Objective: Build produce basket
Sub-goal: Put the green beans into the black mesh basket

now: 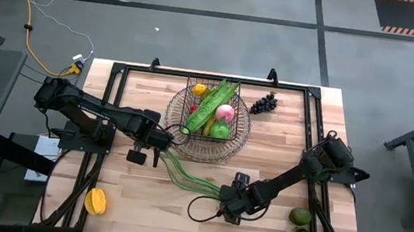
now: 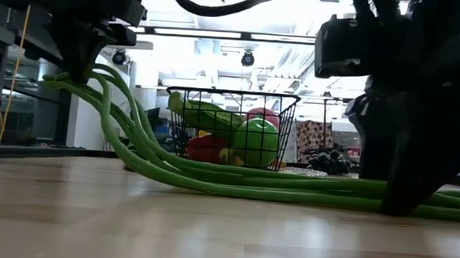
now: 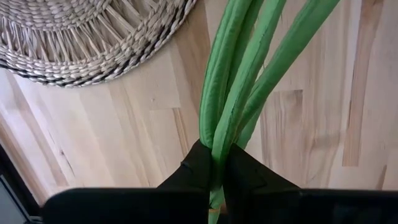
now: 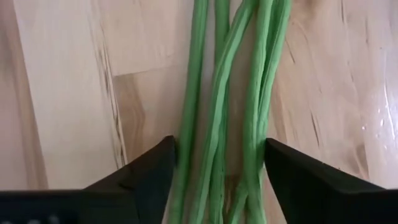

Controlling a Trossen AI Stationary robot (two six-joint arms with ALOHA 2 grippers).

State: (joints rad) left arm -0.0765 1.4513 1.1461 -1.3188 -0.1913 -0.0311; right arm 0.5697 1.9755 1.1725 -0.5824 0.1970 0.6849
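High view shows the long green beans (image 1: 188, 178) strung between both grippers; left gripper (image 1: 162, 155) pinches their basket-side end; right gripper (image 1: 229, 206) straddles the other end, fingers spread; the basket (image 1: 208, 116) lies beyond the left gripper.

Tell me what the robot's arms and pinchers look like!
Both arms are dark, nearly black, built from chunky jointed segments. The left arm and right arm each end in a blocky end effector. The left end effector and the right end effector each have two flat, black, wedge-shaped fingers. A thin black cable loops beside the right one.
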